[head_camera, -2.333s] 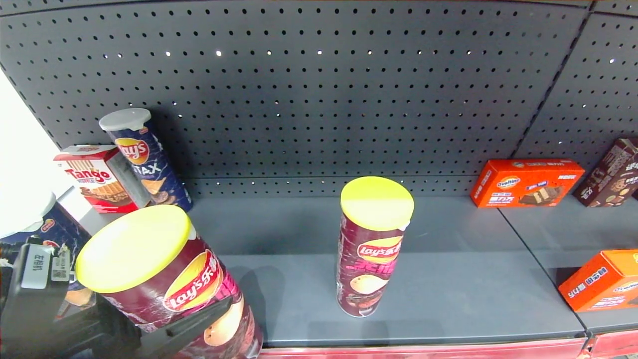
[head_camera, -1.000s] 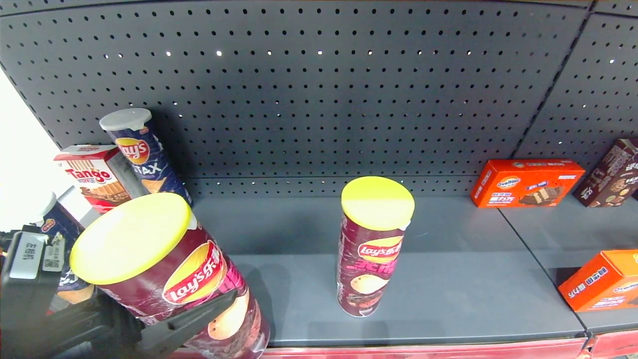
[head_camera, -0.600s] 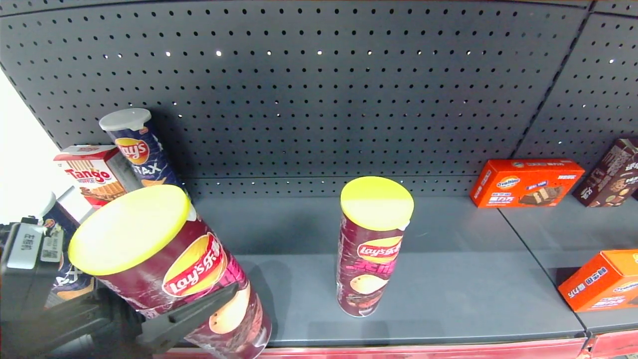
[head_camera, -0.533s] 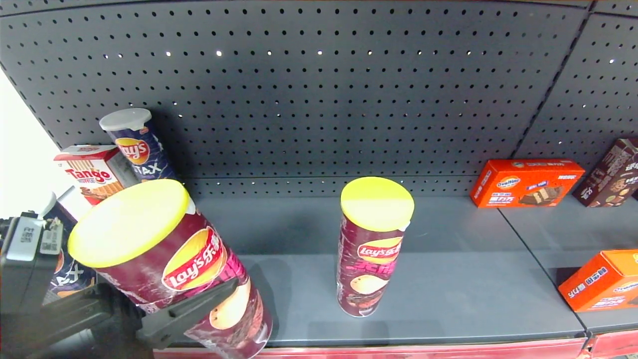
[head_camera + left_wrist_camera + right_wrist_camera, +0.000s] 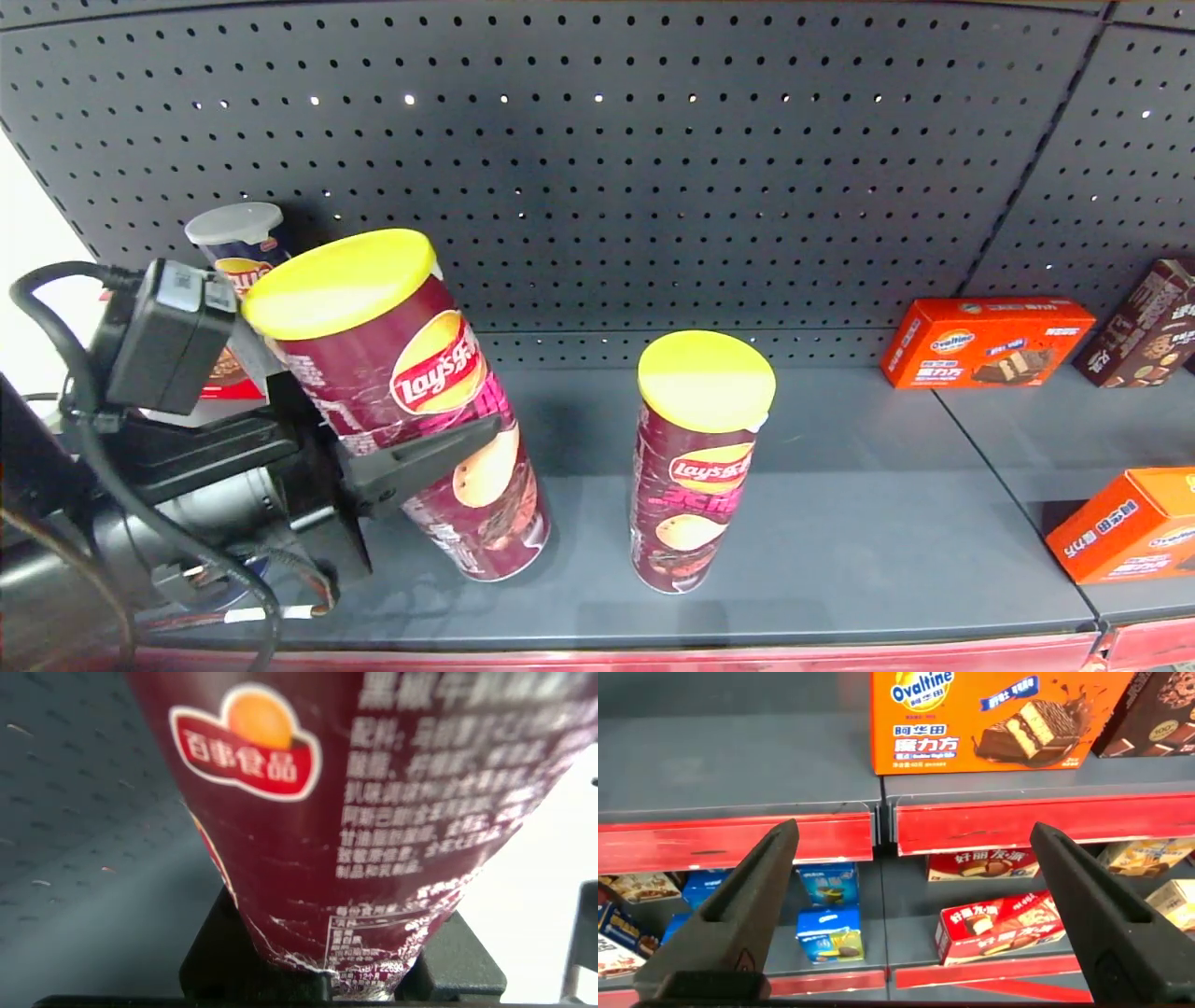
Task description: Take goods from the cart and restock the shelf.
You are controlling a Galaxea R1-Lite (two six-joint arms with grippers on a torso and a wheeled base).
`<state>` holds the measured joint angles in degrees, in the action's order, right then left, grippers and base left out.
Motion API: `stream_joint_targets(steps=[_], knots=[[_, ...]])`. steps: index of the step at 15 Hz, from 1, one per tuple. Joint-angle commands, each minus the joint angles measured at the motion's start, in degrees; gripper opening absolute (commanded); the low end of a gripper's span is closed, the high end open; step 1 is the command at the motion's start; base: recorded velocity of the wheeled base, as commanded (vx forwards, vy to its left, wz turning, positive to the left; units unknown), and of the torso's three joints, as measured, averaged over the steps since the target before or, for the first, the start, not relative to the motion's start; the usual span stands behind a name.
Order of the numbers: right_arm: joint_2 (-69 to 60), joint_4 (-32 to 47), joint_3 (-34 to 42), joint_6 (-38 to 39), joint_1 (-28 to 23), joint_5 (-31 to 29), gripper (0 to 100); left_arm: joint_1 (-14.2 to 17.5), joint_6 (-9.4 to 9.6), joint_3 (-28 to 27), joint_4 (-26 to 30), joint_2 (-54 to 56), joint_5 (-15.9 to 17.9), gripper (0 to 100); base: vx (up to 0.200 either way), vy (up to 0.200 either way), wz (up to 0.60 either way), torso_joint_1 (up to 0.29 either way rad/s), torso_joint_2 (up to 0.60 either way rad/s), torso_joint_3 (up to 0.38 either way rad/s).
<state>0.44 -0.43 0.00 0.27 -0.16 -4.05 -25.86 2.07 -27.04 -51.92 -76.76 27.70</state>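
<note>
Maroon cardboard chip canister with a yellow plastic lid (image 5: 411,401), clamped in the left gripper (image 5: 420,443), tips toward ten o'clock on the grey metal shelf (image 5: 840,523), at nine o'clock of its upright twin (image 5: 695,467); best righted before release, while the right gripper (image 5: 915,835) gapes wide.

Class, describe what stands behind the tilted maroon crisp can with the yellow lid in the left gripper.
A navy crisp can with a grey lid, against the perforated back panel. Its lower body is covered.

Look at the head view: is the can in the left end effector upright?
No: the can gripped by the left end effector leans, lid toward the robot's left.
</note>
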Motion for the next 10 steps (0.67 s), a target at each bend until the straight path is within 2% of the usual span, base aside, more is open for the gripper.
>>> stream_joint_targets(steps=[1, 2, 5, 7, 9, 10], knots=[[0.0, -0.01, 0.0, 0.0, -0.02, 0.0, 100, 0.54, 0.92, -8.12, 4.9, -4.8, 0.87, 0, 0.0, 0.0, 0.0, 0.0, 0.0, 0.0], [0.0, -0.01, 0.0, 0.0, -0.02, 0.0, 100, 0.63, 0.92, -12.16, 8.77, -6.91, 1.66, 0, 0.0, 0.0, 0.0, 0.0, 0.0, 0.0], [0.09, -0.01, 0.0, 0.0, -0.02, 0.0, 100, 1.16, 0.92, -20.86, 12.63, -11.83, 6.58, 0, 0.0, 0.0, 0.0, 0.0, 0.0, 0.0], [0.09, -0.01, 0.0, 0.0, -0.02, 0.0, 100, 1.33, 1.27, -25.34, 18.96, -13.24, 8.07, 0, 0.0, 0.0, 0.0, 0.0, 0.0, 0.0], [0.09, -0.01, 0.0, 0.0, -0.02, 0.0, 100, 1.51, 5.05, -28.33, 23.18, -15.87, 8.07, 0, 0.0, 0.0, 0.0, 0.0, 0.0, 0.0], [0.0, -0.01, 0.0, 0.0, -0.02, 0.0, 100, 1.69, 6.01, -29.12, 23.79, -16.75, 7.99, 0, 0.0, 0.0, 0.0, 0.0, 0.0, 0.0]])
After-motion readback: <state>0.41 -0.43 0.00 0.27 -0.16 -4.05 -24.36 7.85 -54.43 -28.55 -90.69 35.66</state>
